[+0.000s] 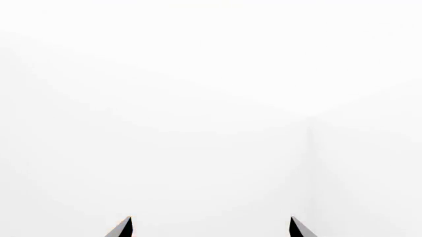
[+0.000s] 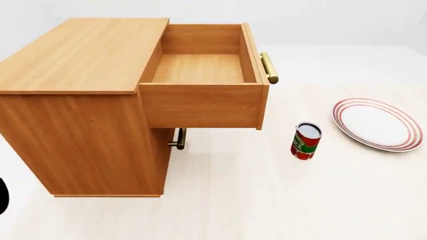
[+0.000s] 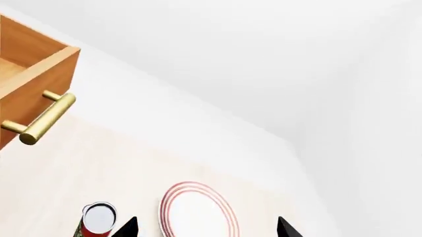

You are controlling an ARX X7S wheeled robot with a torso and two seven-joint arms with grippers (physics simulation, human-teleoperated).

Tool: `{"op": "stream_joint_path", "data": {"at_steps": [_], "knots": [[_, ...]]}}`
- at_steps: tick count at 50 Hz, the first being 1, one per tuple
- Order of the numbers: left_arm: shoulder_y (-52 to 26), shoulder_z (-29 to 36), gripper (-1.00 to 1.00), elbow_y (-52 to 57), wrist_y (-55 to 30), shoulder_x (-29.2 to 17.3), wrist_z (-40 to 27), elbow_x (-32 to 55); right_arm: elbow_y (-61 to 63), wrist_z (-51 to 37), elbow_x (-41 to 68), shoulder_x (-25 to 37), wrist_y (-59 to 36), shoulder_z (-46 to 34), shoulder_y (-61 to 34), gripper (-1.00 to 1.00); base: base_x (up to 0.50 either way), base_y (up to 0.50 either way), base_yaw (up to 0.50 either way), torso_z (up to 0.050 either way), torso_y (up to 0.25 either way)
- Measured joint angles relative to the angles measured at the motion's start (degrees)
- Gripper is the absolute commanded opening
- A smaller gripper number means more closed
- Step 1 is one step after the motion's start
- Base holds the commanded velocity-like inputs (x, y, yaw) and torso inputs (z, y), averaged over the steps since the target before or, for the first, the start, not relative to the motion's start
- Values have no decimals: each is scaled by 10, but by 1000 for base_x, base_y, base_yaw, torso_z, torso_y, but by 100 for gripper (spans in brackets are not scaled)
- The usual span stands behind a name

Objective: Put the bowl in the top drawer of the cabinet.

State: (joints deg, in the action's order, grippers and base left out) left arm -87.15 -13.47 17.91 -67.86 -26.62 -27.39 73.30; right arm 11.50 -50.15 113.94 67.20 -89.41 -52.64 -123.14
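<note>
The bowl is out of view in every frame. The cabinet (image 2: pixel 80 55) of orange-brown wood stands at the left of the head view. Its top drawer (image 2: pixel 200 105) is pulled out to the right, and its inside is bare wood. The drawer's brass bar handle (image 2: pixel 269 67) faces right; the right wrist view also shows the top drawer (image 3: pixel 33 74) and that handle (image 3: pixel 46 117). My right gripper (image 3: pixel 205 228) is open and holds nothing, its fingertips well apart above the floor. My left gripper (image 1: pixel 211 227) is open too, facing only blank white. Only a black bit of my left gripper appears in the head view, at the left edge.
A red can (image 2: pixel 305 141) stands upright on the pale floor right of the drawer. A flat red-rimmed white plate (image 2: pixel 377 123) lies farther right. Both show under my right gripper as the can (image 3: pixel 99 219) and the plate (image 3: pixel 197 212). The lower front's small brass handle (image 2: pixel 177 139) sits beneath the drawer.
</note>
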Motion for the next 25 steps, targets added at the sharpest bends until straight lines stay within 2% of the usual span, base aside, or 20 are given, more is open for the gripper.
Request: {"op": "stream_joint_path", "data": {"at_steps": [11,25], "knots": [[3,0,100,-1,7,0,1,1,-4,-11,59,60,-4,-191,-79,100,0,0,0,0,0],[-18,-27,100,16,-11,-12,-57,66,17,39,29,109,-5,-329,-108,100,0,0,0,0,0]]}}
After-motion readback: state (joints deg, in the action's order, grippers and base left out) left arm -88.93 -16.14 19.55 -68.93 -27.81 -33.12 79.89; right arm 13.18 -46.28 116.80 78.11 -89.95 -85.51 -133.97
